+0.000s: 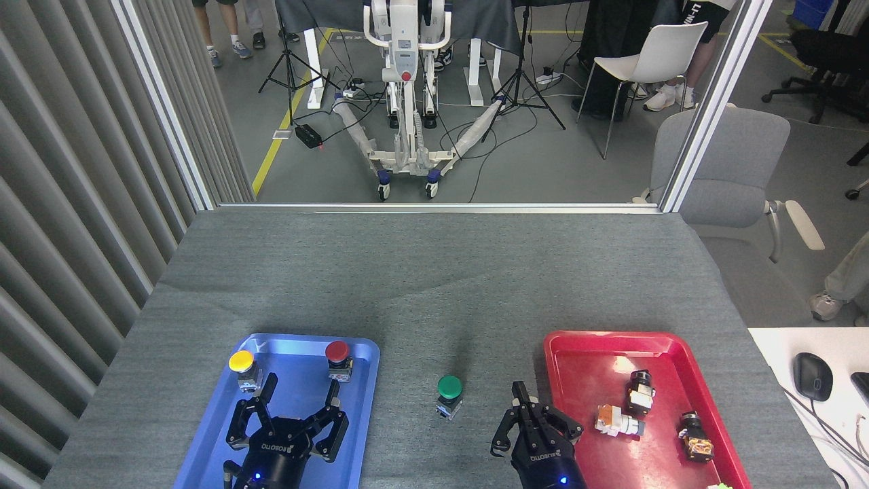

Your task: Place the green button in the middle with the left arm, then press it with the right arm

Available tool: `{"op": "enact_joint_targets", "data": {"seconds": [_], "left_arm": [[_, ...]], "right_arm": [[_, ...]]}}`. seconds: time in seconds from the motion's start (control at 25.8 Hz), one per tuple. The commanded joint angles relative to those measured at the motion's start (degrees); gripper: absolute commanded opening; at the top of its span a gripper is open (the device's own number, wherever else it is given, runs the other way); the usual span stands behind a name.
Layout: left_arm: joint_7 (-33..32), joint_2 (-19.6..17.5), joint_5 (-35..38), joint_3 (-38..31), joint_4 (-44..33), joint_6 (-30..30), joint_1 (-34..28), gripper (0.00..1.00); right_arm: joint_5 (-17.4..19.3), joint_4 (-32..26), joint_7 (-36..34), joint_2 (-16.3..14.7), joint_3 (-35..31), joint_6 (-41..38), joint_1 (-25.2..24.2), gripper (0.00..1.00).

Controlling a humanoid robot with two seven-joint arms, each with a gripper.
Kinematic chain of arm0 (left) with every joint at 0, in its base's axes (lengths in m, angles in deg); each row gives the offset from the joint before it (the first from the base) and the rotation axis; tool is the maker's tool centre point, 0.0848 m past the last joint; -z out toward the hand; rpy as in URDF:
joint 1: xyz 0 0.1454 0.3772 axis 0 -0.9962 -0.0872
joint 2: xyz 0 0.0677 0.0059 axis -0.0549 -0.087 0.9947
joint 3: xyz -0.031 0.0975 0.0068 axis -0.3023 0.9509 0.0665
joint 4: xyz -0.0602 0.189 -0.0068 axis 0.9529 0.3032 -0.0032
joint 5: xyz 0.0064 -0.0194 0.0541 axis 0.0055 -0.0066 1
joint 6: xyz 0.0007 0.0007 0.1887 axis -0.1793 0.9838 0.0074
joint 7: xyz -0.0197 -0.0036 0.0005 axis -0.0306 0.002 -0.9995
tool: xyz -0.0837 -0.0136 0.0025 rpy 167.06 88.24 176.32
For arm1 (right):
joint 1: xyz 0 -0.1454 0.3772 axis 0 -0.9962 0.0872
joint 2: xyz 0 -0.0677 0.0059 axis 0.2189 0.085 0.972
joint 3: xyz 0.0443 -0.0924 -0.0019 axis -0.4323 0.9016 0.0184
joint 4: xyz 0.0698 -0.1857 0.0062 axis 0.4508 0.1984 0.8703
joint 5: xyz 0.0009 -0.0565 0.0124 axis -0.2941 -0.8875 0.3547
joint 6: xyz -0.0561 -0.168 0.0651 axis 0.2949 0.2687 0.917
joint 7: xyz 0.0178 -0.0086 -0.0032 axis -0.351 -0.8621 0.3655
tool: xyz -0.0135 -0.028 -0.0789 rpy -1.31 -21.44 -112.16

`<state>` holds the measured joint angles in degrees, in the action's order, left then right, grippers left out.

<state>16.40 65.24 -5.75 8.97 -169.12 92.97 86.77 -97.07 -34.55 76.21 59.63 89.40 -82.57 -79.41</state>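
Head view showed the green button [449, 394] standing upright on the middle [468, 319], the bare grey cloth between the blue tray [204, 441] and the red tray [584, 367], touched by neither gripper. By that lie of things the placing step looked done and the pressing step was in hand. The left arm [292, 414] hung over the blue tray with its two fingers spread wide and nothing between them, well apart from the button. The right arm [536, 421] sat low over the cloth at the red tray's left rim, near the button but to its right; its fingers were drawn close together with nothing held between them. The next move, as I judged it, called for that gripper to travel left and come down squarely on the green cap, since an off-centre push could tip the short body over. Nothing stood between gripper and button. A yellow button [243, 367] and a red button [337, 358] stood at the far end of the blue tray, clear of the path, and several small switch parts [616, 421] lay in the red tray behind the right gripper.
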Motion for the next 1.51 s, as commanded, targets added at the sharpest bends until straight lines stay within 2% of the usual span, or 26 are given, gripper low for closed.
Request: {"op": "enact_joint_targets", "data": {"seconds": [0.0,0.43,0.93,1.12,1.28,1.43,1.47], "left_arm": [[0.0,-0.1,0.0,0.0,0.5,0.0,-0.2,1.00],[0.0,-0.1,0.0,0.0,0.6,-0.1,-0.2,1.00],[0.1,0.0,-0.6,-0.1,1.0,0.1,-0.2,1.00],[0.0,0.0,-1.3,-0.6,1.0,0.1,0.0,1.00],[0.0,0.1,-1.5,-0.6,1.0,0.2,0.3,0.99],[0.0,0.4,-2.6,-0.6,1.1,0.7,0.7,0.99],[0.0,0.4,-3.2,-0.6,1.1,0.7,0.8,0.99]], "right_arm": [[-0.1,4.4,0.0,1.2,2.8,0.9,3.3,0.00],[-0.6,18.1,-0.5,5.9,10.1,5.4,11.6,0.00],[0.0,22.5,-1.5,5.4,10.1,5.9,12.0,0.00],[0.1,21.3,-2.3,5.7,9.9,5.9,11.5,0.00],[0.1,17.6,-2.9,5.9,9.7,7.4,11.0,0.00],[0.1,11.8,-3.2,5.3,8.7,8.2,8.1,0.00],[0.1,10.3,-3.2,5.1,7.6,8.1,7.2,0.03]]}}
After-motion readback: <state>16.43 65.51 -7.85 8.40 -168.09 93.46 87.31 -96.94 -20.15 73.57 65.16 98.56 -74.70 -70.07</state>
